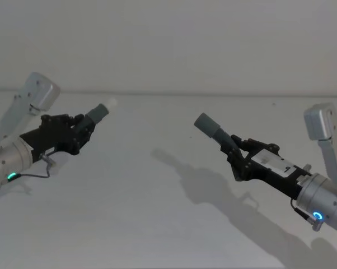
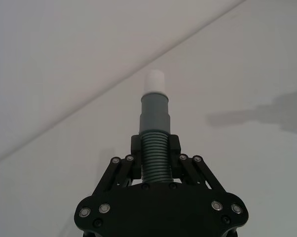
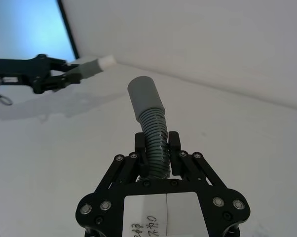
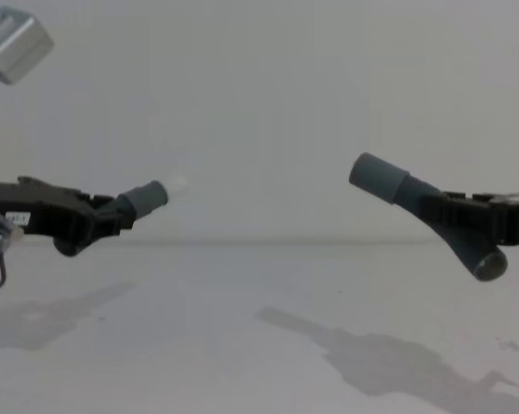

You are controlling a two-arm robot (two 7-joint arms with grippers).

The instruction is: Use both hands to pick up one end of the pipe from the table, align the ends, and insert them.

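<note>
1. Left gripper (image 1: pixel 80 130) is clamped on the ribbed hose of the left pipe piece (image 1: pixel 94 116). The white-tipped cuff (image 2: pixel 155 98) juts just ahead of it, held off the table (image 1: pixel 157 224).
2. Right gripper (image 1: pixel 233 147) pinches the right pipe piece (image 3: pixel 153 143) likewise, with the plain cuff (image 1: pixel 207 126) ahead and well apart from the other.
3. Both pieces look light. The ribs likely flex, so holding near the cuffs seems wise.

Black left pincer (image 1: pixel 82 130), white-labelled right pincer (image 1: pixel 231 147), silver-grey arms (image 1: pixel 12 159)

Left hose piece (image 2: pixel 155 165) drops out of sight behind the left gripper (image 2: pixel 155 148) body in its wrist view; right hose piece (image 3: pixel 155 131) does the same behind the right gripper (image 3: pixel 157 147). White label (image 3: pixel 166 215) is cut by the frame edge, writing unreadable. Chest view: white tip (image 4: pixel 177 185) blurs into the wall (image 4: pixel 259 86), and both grippers run off the sides.
</note>
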